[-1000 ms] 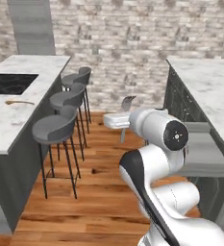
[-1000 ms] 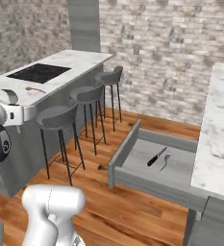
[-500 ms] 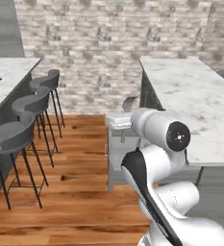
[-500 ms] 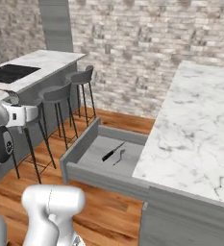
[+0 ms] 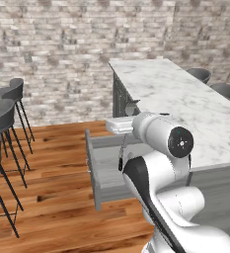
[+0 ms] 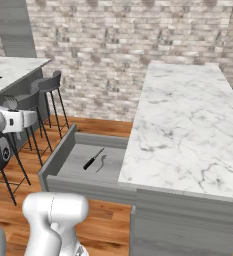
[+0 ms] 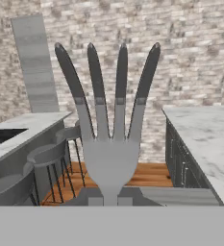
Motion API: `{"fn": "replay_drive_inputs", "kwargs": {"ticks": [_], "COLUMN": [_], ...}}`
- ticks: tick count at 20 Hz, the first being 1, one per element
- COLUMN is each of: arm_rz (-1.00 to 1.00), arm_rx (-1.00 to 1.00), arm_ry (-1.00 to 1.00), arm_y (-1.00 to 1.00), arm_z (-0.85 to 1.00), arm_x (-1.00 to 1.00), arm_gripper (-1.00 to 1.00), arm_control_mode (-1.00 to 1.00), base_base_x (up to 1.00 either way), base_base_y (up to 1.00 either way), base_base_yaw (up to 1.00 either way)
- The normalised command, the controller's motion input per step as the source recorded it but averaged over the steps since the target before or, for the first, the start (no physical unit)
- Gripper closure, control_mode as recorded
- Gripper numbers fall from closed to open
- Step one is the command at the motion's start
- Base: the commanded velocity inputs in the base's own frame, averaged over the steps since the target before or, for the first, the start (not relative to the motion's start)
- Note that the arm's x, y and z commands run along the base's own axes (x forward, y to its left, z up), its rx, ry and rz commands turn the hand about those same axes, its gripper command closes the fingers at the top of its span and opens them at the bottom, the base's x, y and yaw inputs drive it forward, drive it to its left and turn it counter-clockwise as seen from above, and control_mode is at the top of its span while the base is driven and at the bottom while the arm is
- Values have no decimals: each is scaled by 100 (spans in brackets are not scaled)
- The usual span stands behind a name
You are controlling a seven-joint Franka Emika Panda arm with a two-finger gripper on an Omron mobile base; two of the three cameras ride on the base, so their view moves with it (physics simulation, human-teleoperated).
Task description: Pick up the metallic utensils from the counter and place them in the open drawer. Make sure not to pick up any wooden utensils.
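In the open drawer point(image 6: 83, 162), down beside the long white counter point(image 6: 183, 120), two shiny things already lie flat. One is a knife point(image 6: 94, 159) with a black handle, and just beside it is a small silver piece that may be a spoon point(image 6: 101, 163), though it is too small to be sure. So I think part of the job is done.

The fork point(image 7: 108, 129) is not in there yet. In the hand view it stands up big and close, its four prongs pointing up. The gripper point(image 7: 108, 202) is pressed together on the middle of the fork, pinching it tight. The fingertips themselves show low down, and the fork sits right where they meet.

What is left, I think, is to carry the fork over the drawer, go down, and let it go next to the knife.

Around the robot there are dark bar stools point(image 6: 48, 87) on thin legs, standing on the wood floor by another counter with a black cooktop point(image 7: 0, 137). A brick wall point(image 6: 98, 45) runs behind everything. The stools are close to the arm's side, so a wide swing could bump them. The drawer front point(image 5: 94, 173) also sticks out into the walkway.
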Motion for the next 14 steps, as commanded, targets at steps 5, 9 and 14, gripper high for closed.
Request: {"fn": "replay_drive_inputs", "kwargs": {"ticks": [5, 9, 14], "arm_rz": [0, 0, -5], "arm_rx": [0, 0, 0], "arm_ry": [0, 0, 18], "arm_y": [0, 0, -11], "arm_z": [0, 0, -15], "arm_x": [0, 0, 10], "arm_gripper": [100, 100, 100], "arm_control_mode": [100, 100, -100], "base_base_x": [61, 27, 0], "base_base_y": [-3, -15, -7], "base_base_yaw": [-16, -10, -4]}}
